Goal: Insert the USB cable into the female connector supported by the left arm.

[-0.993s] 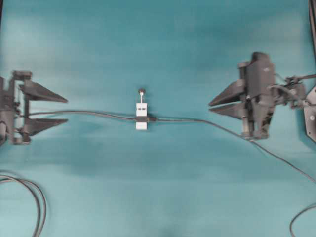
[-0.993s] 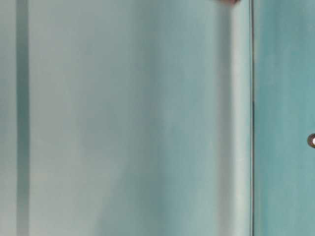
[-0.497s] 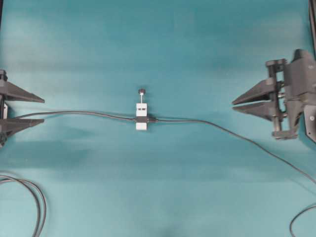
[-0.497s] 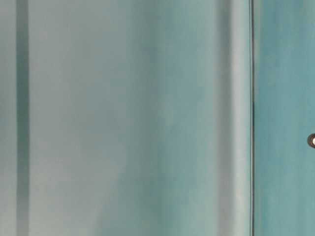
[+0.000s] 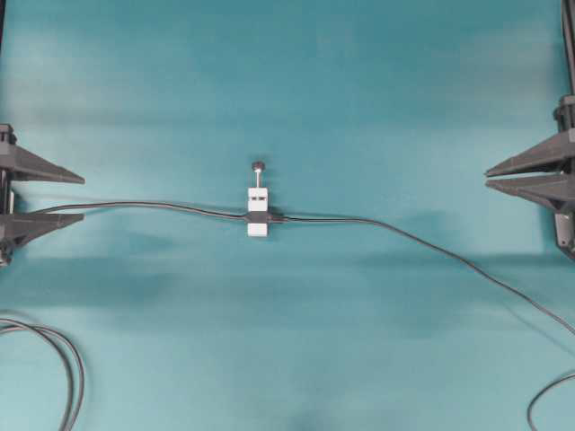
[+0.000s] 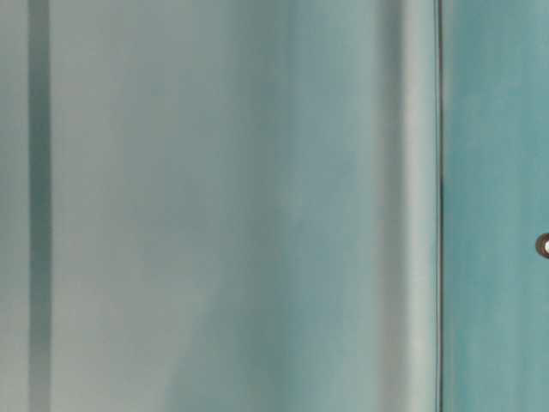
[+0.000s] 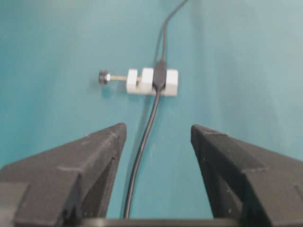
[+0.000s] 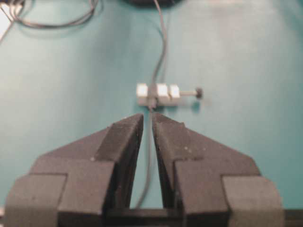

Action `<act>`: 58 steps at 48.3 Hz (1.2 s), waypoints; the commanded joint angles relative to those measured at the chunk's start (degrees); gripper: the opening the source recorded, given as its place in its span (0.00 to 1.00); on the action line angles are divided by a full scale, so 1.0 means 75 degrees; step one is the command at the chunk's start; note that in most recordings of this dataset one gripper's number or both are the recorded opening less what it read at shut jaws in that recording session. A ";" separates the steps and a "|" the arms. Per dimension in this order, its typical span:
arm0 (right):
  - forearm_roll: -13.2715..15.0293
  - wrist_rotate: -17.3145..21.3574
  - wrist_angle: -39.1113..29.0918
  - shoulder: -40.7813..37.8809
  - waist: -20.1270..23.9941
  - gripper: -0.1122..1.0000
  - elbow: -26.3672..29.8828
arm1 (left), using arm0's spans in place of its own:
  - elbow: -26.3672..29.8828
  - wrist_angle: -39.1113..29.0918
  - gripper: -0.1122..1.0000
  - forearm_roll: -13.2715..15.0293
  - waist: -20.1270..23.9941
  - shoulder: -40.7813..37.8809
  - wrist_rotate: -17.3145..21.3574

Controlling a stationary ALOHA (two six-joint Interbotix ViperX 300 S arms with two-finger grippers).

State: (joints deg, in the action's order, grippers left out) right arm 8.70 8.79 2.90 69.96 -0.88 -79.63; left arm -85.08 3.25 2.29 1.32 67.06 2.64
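Observation:
The female connector [image 5: 258, 199], a small white block with a black band and a knobbed rod, lies at the centre of the teal table. The USB cable [image 5: 422, 244] runs from the lower right, and its dark plug [image 5: 278, 216] meets the block's black band. The connector's own thin cable [image 5: 153, 206] leads left. My left gripper [image 5: 83, 197] is wide open and empty at the left edge, with that cable [image 7: 144, 142] lying between its fingers [image 7: 94, 151]. My right gripper [image 5: 488, 177] is at the right edge, empty, its jaws a narrow gap apart. The connector also shows in both wrist views [image 7: 151, 81] [image 8: 158, 93].
Thicker looped black cables [image 5: 72, 368] lie at the lower left and a cable loop [image 5: 544, 400] at the lower right. More cables [image 8: 57, 21] show at the top of the right wrist view. The table-level view shows only blurred teal surfaces.
My right gripper has drawn back to the right edge, away from the connector. My left gripper drew back to the left edge, then stayed. The connector and cables have not moved.

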 commanded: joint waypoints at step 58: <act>0.0012 -0.0211 -0.1219 -0.0023 0.0012 0.30 -0.0281 | -0.0422 0.0223 0.70 -0.0141 -0.0059 -0.0141 0.0176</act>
State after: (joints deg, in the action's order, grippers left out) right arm 8.70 7.21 -7.03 70.22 -0.88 -82.35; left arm -88.95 4.22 1.41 0.88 66.80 3.60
